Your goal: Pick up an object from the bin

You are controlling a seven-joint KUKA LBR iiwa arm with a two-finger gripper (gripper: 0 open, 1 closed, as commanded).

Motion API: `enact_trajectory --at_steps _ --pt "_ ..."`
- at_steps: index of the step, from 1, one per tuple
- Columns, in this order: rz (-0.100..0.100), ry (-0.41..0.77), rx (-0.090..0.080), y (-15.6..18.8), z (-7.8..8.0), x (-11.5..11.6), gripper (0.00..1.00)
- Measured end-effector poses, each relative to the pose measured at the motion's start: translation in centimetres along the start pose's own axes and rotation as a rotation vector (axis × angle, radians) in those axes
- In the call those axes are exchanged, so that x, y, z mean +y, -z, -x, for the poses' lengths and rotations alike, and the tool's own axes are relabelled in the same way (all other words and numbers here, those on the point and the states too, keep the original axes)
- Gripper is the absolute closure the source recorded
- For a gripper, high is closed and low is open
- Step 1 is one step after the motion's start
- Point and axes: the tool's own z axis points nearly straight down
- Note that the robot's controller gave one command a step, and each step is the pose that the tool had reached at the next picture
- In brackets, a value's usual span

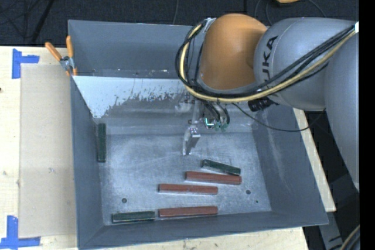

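A dark green bar (221, 167) lies flat, slightly tilted, seemingly touching a reddish-brown bar (212, 178) mid-bin.

The arm (304, 61) is cut off by the right edge. Its orange cover (231, 50) hides the bin's (85, 184) far right corner and the top of the gripper (188, 148). Whether the dark green bar (221, 167) touches the brown bar (212, 178) just beside it cannot be told.
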Motion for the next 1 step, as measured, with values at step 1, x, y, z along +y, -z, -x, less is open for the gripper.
enact_trajectory --at_steps 1 --pt "0.000 0.000 -0.002 0.20 0.04 -0.01 0.00"
